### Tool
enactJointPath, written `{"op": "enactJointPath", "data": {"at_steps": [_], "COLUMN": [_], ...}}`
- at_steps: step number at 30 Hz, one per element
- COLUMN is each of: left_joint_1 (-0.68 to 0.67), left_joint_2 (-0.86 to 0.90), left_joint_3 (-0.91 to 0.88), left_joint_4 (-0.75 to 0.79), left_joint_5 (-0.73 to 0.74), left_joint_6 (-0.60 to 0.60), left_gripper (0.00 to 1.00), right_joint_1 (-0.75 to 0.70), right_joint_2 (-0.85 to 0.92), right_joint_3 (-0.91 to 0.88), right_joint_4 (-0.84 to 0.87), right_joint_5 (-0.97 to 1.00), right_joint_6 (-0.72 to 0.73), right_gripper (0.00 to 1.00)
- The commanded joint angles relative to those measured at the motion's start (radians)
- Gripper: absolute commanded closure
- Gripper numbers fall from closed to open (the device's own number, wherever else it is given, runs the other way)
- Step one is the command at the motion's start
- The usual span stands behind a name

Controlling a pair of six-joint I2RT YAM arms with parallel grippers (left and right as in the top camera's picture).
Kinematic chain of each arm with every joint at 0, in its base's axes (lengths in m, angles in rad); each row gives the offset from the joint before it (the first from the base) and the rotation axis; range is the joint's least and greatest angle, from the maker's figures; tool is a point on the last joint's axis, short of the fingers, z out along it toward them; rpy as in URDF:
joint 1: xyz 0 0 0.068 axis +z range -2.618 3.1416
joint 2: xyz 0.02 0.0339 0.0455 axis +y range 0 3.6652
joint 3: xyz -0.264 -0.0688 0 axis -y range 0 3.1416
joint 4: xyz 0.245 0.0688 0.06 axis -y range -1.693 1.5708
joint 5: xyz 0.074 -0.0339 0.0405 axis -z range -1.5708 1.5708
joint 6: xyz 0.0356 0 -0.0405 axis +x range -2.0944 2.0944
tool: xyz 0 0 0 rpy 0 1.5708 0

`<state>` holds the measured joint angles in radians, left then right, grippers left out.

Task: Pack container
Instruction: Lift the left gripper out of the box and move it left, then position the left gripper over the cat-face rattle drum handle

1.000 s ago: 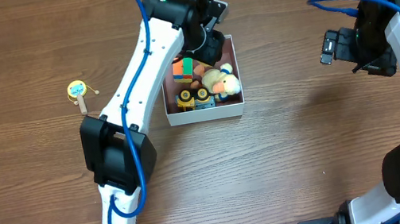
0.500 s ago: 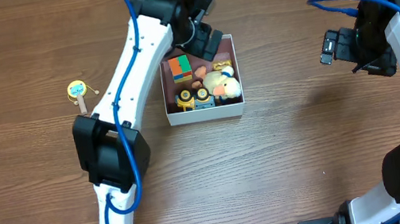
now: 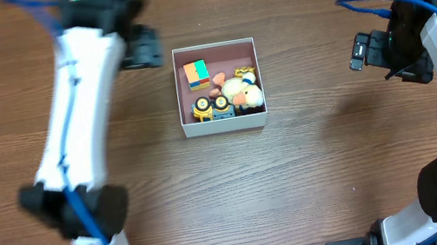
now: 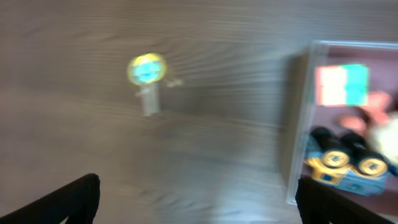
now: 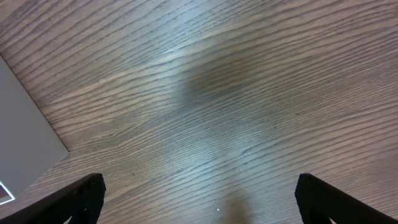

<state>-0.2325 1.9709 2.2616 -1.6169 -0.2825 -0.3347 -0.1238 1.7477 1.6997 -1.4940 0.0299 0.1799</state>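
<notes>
The container (image 3: 225, 124) is a white-walled square box with a mauve inside, at the table's middle. In it lie a multicoloured block (image 3: 197, 74), a pale plush toy (image 3: 243, 91) and a yellow-and-blue toy car (image 3: 210, 109). My left gripper (image 3: 149, 47), blurred by motion, hangs just left of the box's far left corner. In the left wrist view it (image 4: 199, 202) is open with only bare wood between its fingers, and the container (image 4: 298, 124) sits at the right. My right gripper (image 3: 359, 52) stands open far to the right, over bare wood (image 5: 199, 196).
A small yellow-and-blue rattle toy (image 4: 147, 71) lies on the wood left of the container; my left arm (image 3: 80, 136) covers it in the overhead view. A white flat-sided corner (image 5: 25, 140) shows at the right wrist view's left edge.
My left gripper has come up out of the container's far right part with its jaws opening, and the arm has swung left. The right arm has not moved.
</notes>
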Motion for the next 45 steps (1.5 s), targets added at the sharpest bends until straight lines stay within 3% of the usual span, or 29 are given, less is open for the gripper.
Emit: {"op": "enactJointPath", "data": {"at_steps": [1,6,11,24,30,33,45], "left_joint_1": [0.143,0.305,0.398,0.409,0.431,0.440,0.451], "left_joint_2": [-0.037,-0.027,-0.022,-0.022,-0.012,-0.012,0.010], "left_joint_3": [0.017,-0.055,-0.178,-0.564,-0.647,-0.690,-0.715], "left_joint_4": [-0.069,-0.068,-0.003,0.333,0.422,0.492,0.621], "left_joint_5": [0.014,0.177,0.230,0.227,0.243,0.244,0.309], "left_joint_6": [-0.119,-0.106,-0.044,0.000,0.002,0.069,0.134], "left_gripper": [0.00,0.00,0.00,0.00,0.00,0.00,0.00], "right_joint_1": [-0.005,-0.005,-0.005,-0.005,-0.005,-0.005,-0.005], "right_joint_2": [-0.012,-0.012,-0.012,-0.012,-0.012,-0.012,-0.012], "right_joint_3": [0.007,0.007,0.007,0.007,0.007,0.007,0.007], "right_joint_4": [0.002,0.002,0.002,0.002,0.002,0.002,0.002], "right_joint_5": [0.002,0.002,0.002,0.002,0.002,0.002,0.002], "right_joint_6": [0.003,0.003,0.003,0.003,0.003,0.003,0.003], "right_gripper": [0.00,0.00,0.00,0.00,0.00,0.00,0.00]}}
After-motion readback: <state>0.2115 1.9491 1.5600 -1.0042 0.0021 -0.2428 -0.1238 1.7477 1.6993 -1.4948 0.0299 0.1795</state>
